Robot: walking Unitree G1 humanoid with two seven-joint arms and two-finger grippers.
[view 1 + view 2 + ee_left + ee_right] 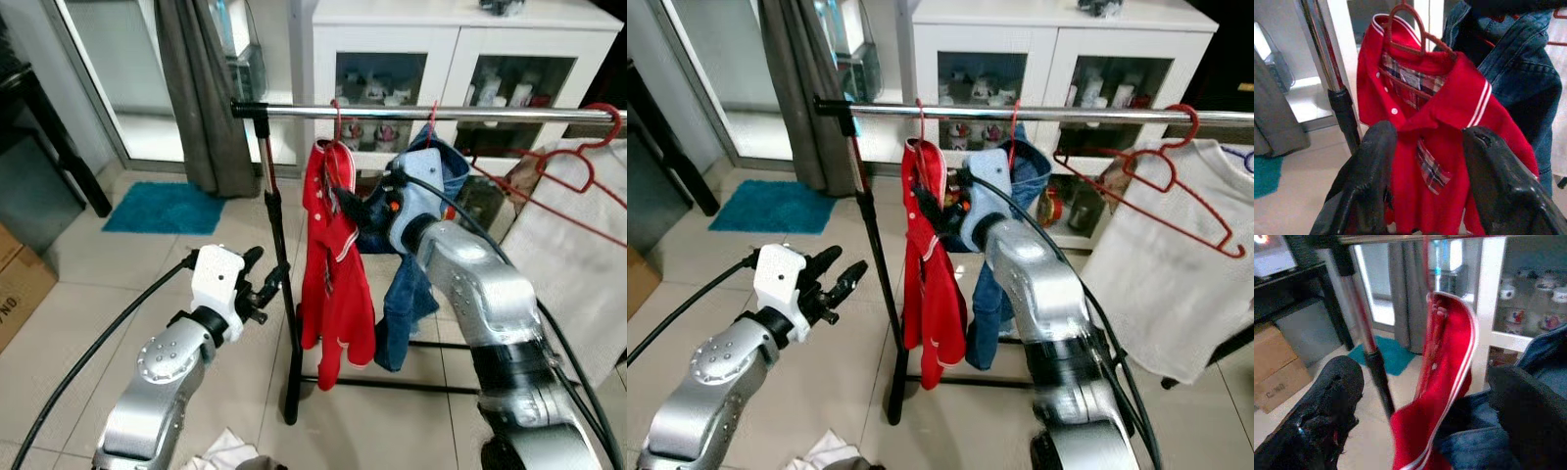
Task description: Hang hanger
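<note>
A red polo shirt hangs on a red hanger, whose hook is over the metal rail near its left end. Beside it on the rail hangs a denim garment. My right gripper is up at the shirt's collar, open. In the right wrist view the collar stands between the wide-apart fingers without being pinched. My left gripper is lower, left of the shirt and next to the rack's pole. It is open and holds nothing, with the shirt beyond its fingers.
An empty red hanger and a white garment hang further right on the rail. A white glass-door cabinet stands behind. A grey curtain, teal mat and cardboard box are left. White cloth lies on the floor.
</note>
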